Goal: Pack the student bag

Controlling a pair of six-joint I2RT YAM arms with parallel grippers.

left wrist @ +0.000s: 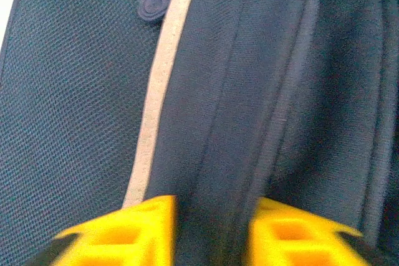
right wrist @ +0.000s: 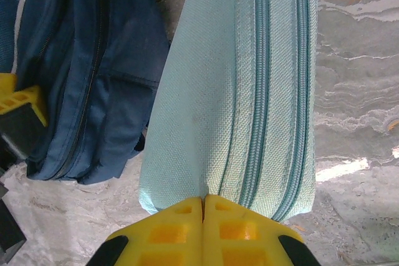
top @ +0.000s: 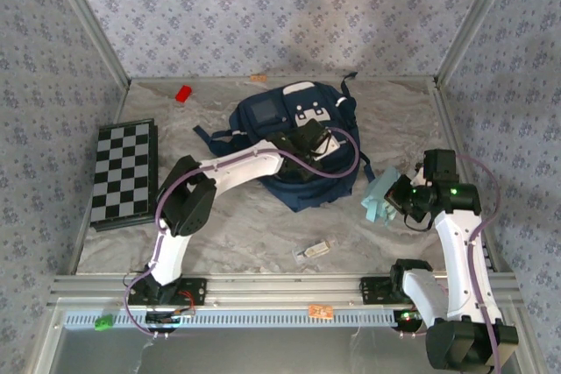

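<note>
Student bag [top: 302,190] lying at middle rear of table [top: 245,225], navy, white patches facing up. At far left we are seeing checkerboard [top: 125,172] lying flat, well apart from bag. Small red block [top: 183,93] sitting near back wall. Left hand [left wrist: 212,216] hanging over bag, yellow fingers [left wrist: 124,238] flanking raised fabric fold. We cannot tell whether it is pinching. Right hand [right wrist: 204,207] pressing together on end of pale teal zip pouch [right wrist: 237,91], holding it just beside bag's right flank.
</note>
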